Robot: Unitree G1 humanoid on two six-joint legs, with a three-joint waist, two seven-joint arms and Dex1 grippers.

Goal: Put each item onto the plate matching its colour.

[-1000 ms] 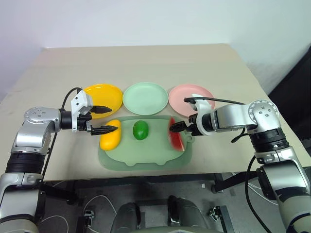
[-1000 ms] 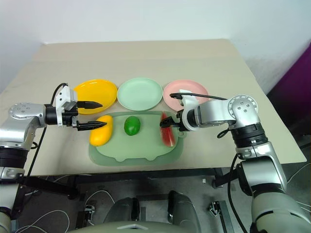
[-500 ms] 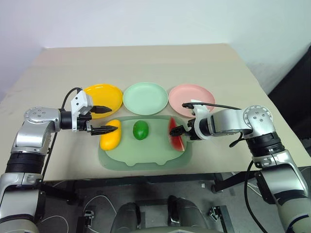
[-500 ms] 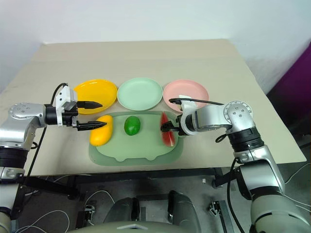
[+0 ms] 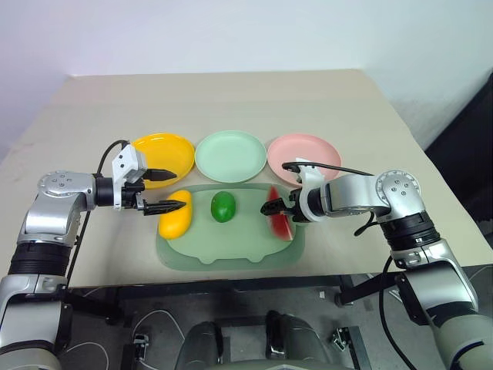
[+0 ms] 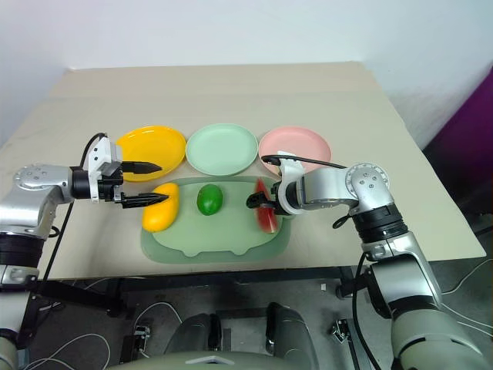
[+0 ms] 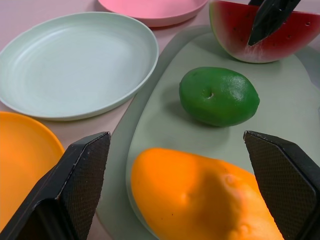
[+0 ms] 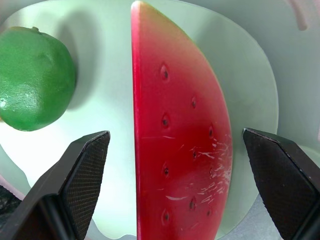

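Note:
The yellow mango-like fruit [image 5: 175, 217], the round green fruit [image 5: 223, 206] and the red watermelon wedge [image 5: 280, 221] lie in a row on a pale-green mat [image 5: 231, 245]. Behind the mat stand the yellow plate [image 5: 168, 153], the mint green plate [image 5: 230, 156] and the pink plate [image 5: 303, 151], with nothing on them. My left gripper [image 5: 168, 190] hangs open at the mango's far left end, holding nothing; one finger is over the mango [image 7: 200, 200], the other over the yellow plate. My right gripper [image 5: 273, 187] is open over the watermelon wedge [image 8: 180, 150], one finger on each side of it.
The beige table [image 5: 231, 100] stretches far behind the plates. Its front edge runs just below the mat and its right edge lies close to my right arm. A black finger [image 7: 270, 17] of the right gripper crosses the wedge in the left wrist view.
My right forearm has swung slightly to the left, with its open gripper staying over the watermelon wedge. The left arm and all the items have kept still.

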